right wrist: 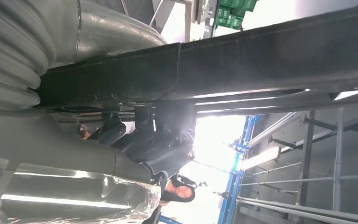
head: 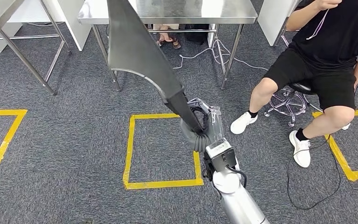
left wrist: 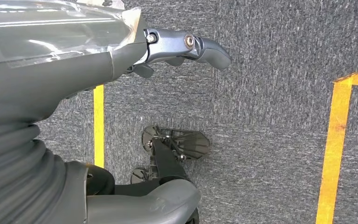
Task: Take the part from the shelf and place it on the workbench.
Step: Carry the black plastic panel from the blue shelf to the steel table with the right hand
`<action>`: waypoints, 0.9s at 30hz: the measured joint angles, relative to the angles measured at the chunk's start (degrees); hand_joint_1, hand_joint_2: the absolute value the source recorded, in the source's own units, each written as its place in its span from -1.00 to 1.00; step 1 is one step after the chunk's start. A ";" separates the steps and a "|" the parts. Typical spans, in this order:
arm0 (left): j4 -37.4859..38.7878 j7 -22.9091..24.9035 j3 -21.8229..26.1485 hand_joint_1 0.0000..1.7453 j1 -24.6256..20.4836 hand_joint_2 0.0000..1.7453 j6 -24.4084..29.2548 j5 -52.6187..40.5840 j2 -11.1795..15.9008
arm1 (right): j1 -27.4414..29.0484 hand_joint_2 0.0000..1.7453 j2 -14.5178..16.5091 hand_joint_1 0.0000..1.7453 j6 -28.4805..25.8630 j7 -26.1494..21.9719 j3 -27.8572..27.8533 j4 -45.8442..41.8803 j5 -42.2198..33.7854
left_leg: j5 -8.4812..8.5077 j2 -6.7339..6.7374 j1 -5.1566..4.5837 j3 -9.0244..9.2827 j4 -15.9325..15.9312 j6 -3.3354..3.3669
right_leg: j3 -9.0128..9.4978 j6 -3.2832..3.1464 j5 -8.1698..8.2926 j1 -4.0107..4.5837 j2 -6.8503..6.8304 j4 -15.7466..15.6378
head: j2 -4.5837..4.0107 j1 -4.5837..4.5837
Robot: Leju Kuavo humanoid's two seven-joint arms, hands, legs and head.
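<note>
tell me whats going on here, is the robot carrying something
Yes. The robot's right hand grips a long dark part by its narrow end, and the part rises up across the head view. The left hand hangs over the grey carpet, holding nothing. Yellow tape squares mark the floor ahead, with a steel table beyond and a person seated on a stool at the right. The part is not set down yet.

I log the support surface as grey carpet floor (head: 65, 140), with a square of yellow tape (head: 162, 150) just to the left of my right hand (head: 205, 123). A second yellow tape outline (head: 2, 135) lies far left of that hand, a third (head: 349, 163) to its right. Steel table legs (head: 228, 56) stand beyond the hand, white cable (head: 200, 55) coiled between them, black cable (head: 317, 186) trailing off right.
</note>
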 joint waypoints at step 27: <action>0.00 2.50 -0.07 -1.00 0.07 1.00 0.23 -0.77 -0.05 | 0.14 1.00 -0.50 1.00 0.98 0.79 1.60 0.49 -0.09 | 0.62 -0.58 0.88 1.56 -2.01 2.34 | -7.96 1.47 -4.89 -1.46 0.72 14.63 | 0.01 0.34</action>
